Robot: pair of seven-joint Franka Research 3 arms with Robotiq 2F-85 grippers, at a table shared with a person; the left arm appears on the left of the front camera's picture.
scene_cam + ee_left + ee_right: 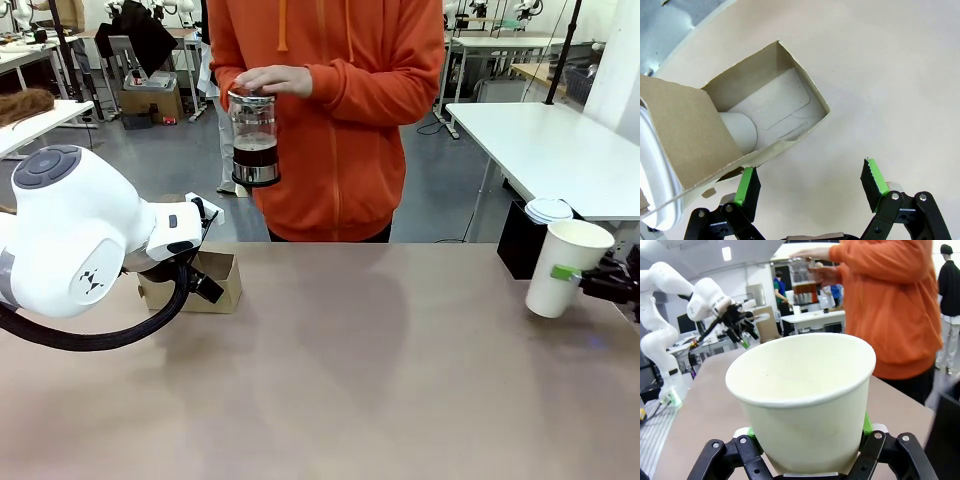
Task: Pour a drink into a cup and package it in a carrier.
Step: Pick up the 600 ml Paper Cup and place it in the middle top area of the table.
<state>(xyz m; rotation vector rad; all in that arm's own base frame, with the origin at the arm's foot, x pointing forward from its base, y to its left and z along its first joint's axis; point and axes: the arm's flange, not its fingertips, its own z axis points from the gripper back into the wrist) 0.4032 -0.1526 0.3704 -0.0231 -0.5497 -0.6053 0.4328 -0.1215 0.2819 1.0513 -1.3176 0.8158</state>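
Far right: right gripper clamped on the tilted cup — left gripper spread wide, just beside the carrier. Person's hand holds the jug of drink aloft.

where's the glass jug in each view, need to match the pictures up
front view: glass jug upper left of centre, under the person's hand, before the orange hoodie.
left wrist view: looks down into the carrier on the table.
right wrist view: glass jug top centre, above the cup.
shared landmark: the tan table.
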